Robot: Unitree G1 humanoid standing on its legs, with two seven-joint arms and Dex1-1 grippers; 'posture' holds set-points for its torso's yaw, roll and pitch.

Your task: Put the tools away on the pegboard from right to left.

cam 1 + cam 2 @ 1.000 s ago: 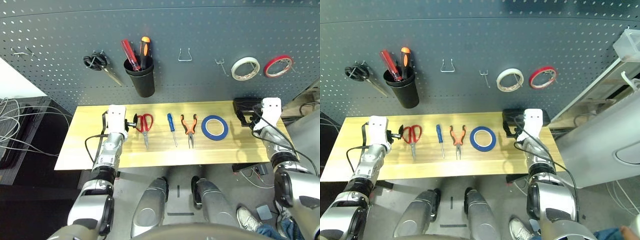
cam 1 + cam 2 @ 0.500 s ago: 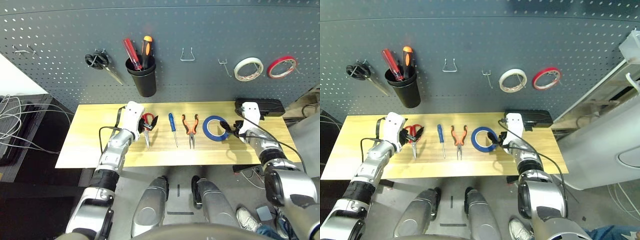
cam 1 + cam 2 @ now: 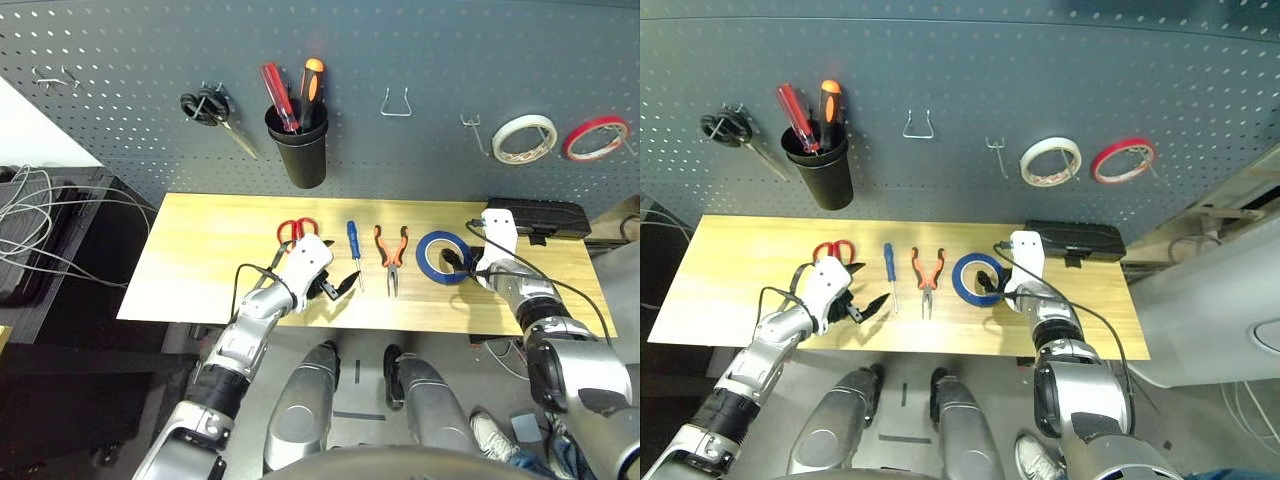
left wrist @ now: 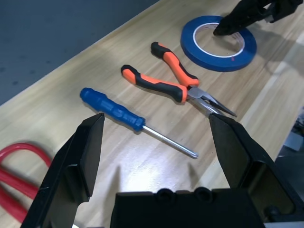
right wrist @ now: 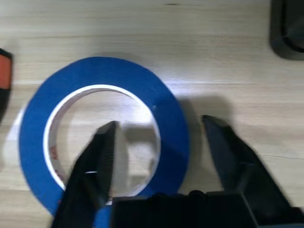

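On the wooden table (image 3: 200, 260) lie red-handled scissors (image 3: 297, 228), a small blue-handled screwdriver (image 3: 353, 240), orange-and-black pliers (image 3: 391, 250) and a blue tape ring (image 3: 438, 257). My left gripper (image 3: 338, 287) is open near the front edge, just in front of the scissors. In its wrist view its fingers (image 4: 76, 161) frame the screwdriver (image 4: 111, 110) and pliers (image 4: 164, 85). My right gripper (image 5: 160, 122) is open astride the ring's right-hand wall (image 5: 171, 142), one finger inside the hole, one outside. The pegboard (image 3: 120, 60) rises behind the table.
On the pegboard hang black-handled scissors (image 3: 205, 108), a black cup (image 3: 298, 155) with two screwdrivers, three bare hooks (image 3: 397, 103), a white tape ring (image 3: 524, 138) and a red one (image 3: 595, 137). A black box (image 3: 535, 215) sits behind my right gripper.
The right gripper came in from the back right to the blue ring and is still open around its wall. The left gripper moved from beside the scissors to the front, near the screwdriver's tip. The camera shifted.
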